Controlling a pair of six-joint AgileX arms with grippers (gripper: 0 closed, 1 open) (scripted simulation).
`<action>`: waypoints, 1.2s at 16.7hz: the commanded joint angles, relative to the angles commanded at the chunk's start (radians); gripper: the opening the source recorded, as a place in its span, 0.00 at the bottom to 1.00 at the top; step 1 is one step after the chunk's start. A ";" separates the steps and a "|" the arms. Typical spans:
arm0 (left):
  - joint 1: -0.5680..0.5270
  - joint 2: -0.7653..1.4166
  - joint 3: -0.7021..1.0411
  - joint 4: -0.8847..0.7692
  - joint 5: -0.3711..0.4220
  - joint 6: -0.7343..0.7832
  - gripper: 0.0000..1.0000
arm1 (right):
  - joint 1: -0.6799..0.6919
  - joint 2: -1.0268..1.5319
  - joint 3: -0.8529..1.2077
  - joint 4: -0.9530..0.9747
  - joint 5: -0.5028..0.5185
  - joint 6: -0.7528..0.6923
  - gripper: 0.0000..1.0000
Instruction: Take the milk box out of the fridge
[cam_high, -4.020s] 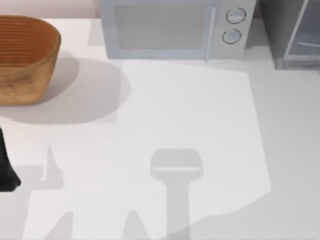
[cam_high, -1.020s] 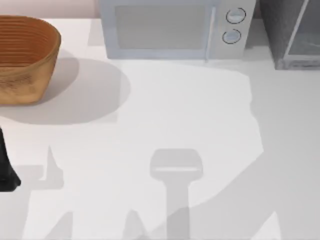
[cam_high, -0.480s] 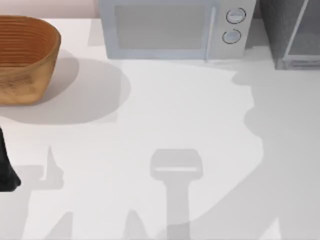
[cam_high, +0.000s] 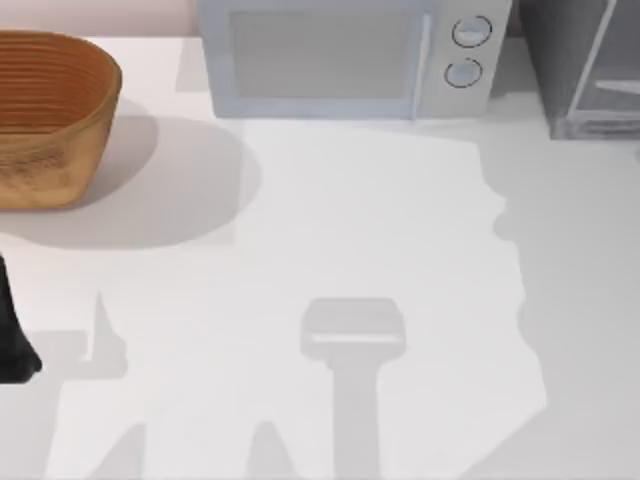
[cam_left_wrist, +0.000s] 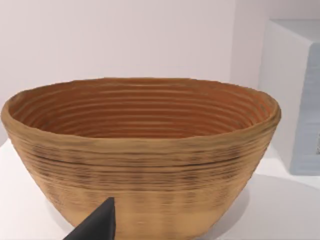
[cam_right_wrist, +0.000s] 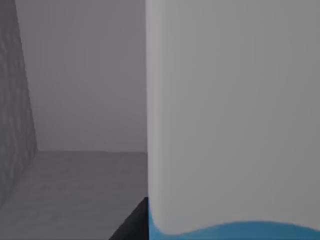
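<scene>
Milk box (cam_right_wrist: 235, 115) is being approached close inside fridge (cam_high: 585, 70); right pincer (cam_right_wrist: 131, 222) state cannot be told; squaring advised.

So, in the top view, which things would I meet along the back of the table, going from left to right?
Basket → microwave → fridge. The left arm is parked lower down, at the table's left edge.
</scene>
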 joint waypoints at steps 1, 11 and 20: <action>0.000 0.000 0.000 0.000 0.000 0.000 1.00 | -0.001 -0.003 -0.005 0.003 -0.001 0.000 0.00; 0.000 0.000 0.000 0.000 0.000 0.000 1.00 | 0.045 -0.201 -0.091 -0.104 0.033 0.000 0.00; 0.000 0.000 0.000 0.000 0.000 0.000 1.00 | 0.182 -1.064 -0.478 -0.542 0.163 0.002 0.00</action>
